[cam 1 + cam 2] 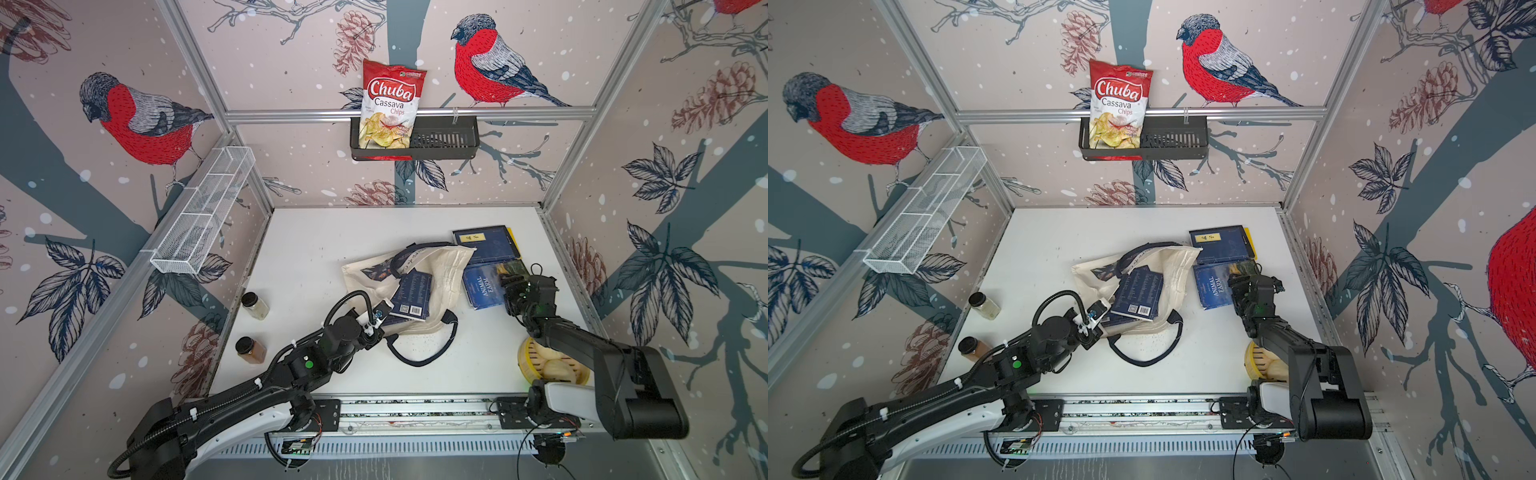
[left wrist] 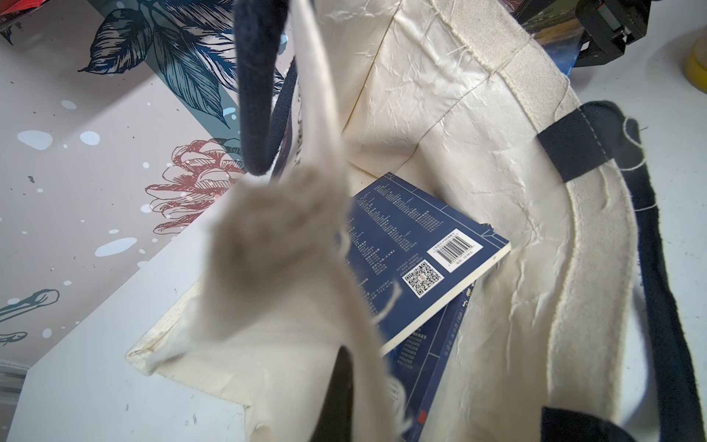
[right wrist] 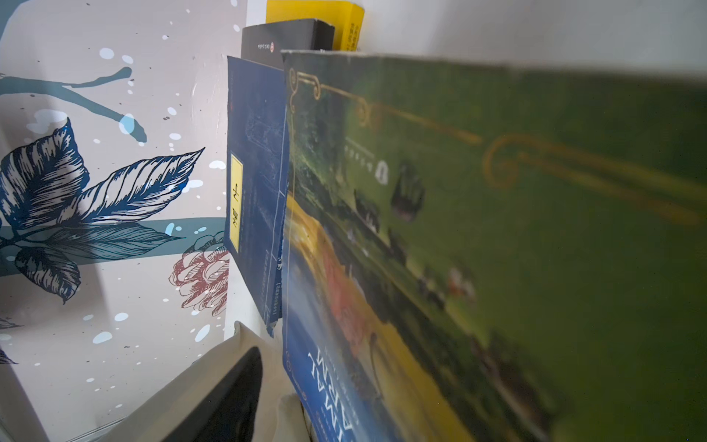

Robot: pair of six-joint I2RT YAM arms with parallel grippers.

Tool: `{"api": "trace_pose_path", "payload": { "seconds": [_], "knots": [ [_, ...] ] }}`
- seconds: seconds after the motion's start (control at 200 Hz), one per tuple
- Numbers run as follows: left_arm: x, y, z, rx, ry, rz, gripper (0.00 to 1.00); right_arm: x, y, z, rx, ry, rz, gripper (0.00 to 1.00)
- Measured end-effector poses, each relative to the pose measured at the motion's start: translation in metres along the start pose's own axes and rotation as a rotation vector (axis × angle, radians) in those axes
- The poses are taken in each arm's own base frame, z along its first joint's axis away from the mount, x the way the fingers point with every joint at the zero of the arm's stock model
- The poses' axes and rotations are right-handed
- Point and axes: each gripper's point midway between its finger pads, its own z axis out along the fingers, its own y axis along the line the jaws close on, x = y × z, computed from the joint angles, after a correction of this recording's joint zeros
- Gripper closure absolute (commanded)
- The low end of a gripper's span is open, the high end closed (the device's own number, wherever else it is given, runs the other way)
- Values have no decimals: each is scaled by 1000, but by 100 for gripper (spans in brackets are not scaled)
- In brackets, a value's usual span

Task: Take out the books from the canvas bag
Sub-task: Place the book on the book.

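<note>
Now, with the left gripper (image 1: 380, 312) clenched on the rim of the bag (image 1: 446, 266), holding its mouth open, the right gripper (image 1: 513, 286), open over the pile (image 1: 486, 245) beside it, should slide flat under the top navy book (image 1: 411, 291) inside.

Bird-print walls (image 1: 291, 62), aluminium frame (image 1: 291, 114), white tabletop (image 1: 316, 249).

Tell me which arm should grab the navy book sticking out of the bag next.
Right, probably. The left gripper is shut on the rim of the canvas bag, holding its mouth open; the right gripper is beside the bag, over the Animal Farm book already out.
</note>
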Motion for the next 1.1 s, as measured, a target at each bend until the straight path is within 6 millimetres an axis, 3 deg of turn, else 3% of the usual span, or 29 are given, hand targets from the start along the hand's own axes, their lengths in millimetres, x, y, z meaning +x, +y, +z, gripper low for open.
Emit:
{"api": "trace_pose_path", "payload": {
  "seconds": [0.325,0.515,0.775,1.101],
  "knots": [
    [-1,0,0,0,-2,-1,100,6,-3,-12,33,33,32,6],
    [-1,0,0,1,-1,0,100,15,-16,-18,93,71,51,5],
    [-1,-1,1,4,1,1,100,18,-9,-27,93,84,65,1],
    [0,-1,1,6,4,2,100,26,-16,-11,151,131,70,0]
  ]
}}
